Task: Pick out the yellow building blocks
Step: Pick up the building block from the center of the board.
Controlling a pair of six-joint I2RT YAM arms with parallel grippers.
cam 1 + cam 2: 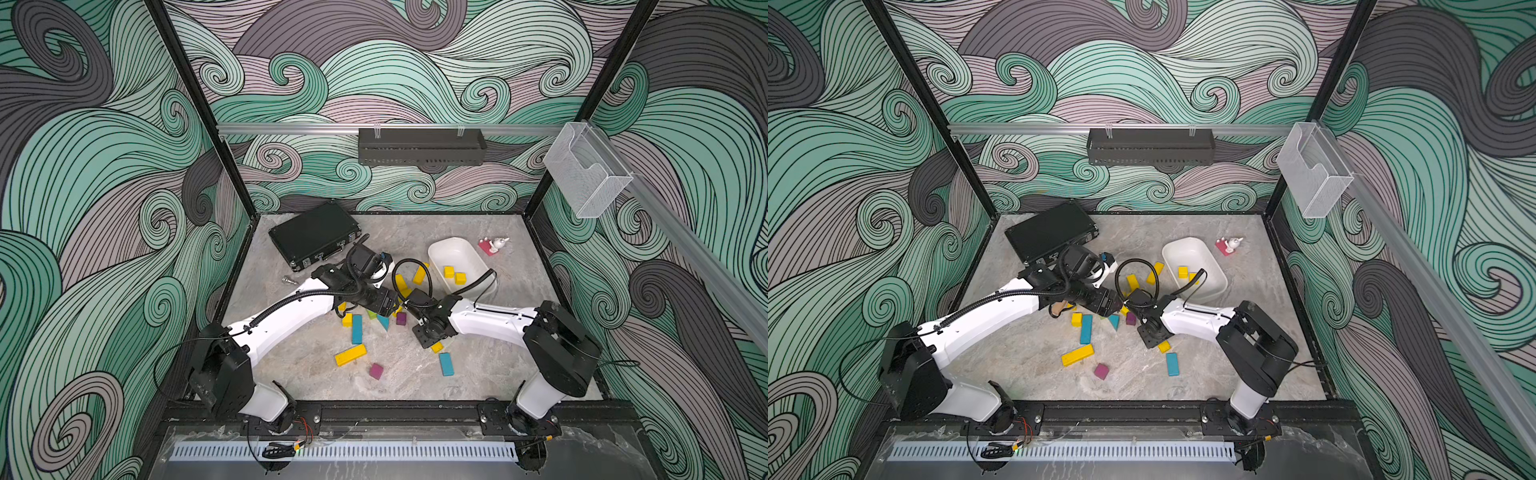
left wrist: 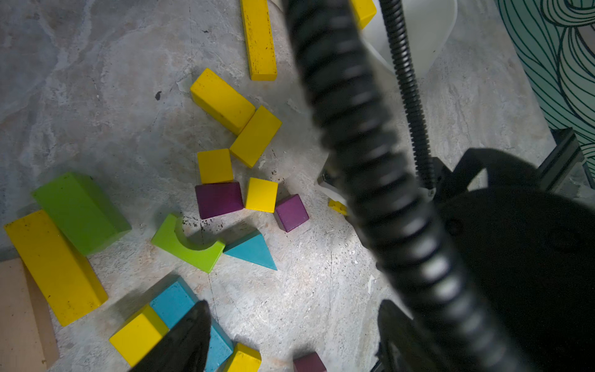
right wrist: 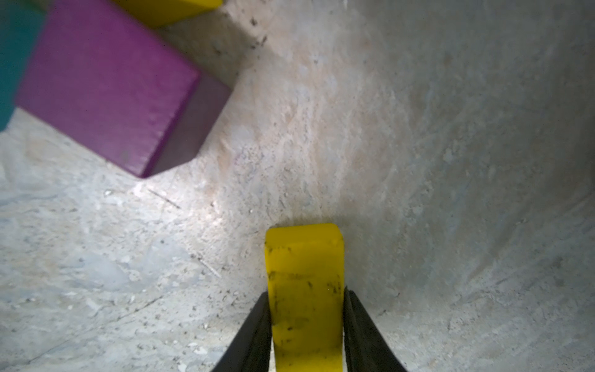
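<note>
A small bright-yellow painted wooden block (image 3: pixel 304 290) is clamped betw. the jaws of the right gripper (image 3: pixel 306 322), long axis running straight out ahead of the tips, just above the table. The white plastic tub (image 1: pixel 440 249) lies behind that claw, nearer the R arm. L gripper (image 2: pixel 289 338): jaws open, nothing seen held.

Both top views were evenly lit and pretty sharp, though the cell walls bowed outward toward the edges like a wide lens. The left wrist shot was dimmer, with a bright patch on the worktop (image 2: pixel 322 257) and a badly smeared black corrugated cable (image 2: pixel 370 145) right across it. On the right wrist the purple block (image 3: pixel 106 83) was soft and out of focus, corners darkened, light pooled mid-frame.
</note>
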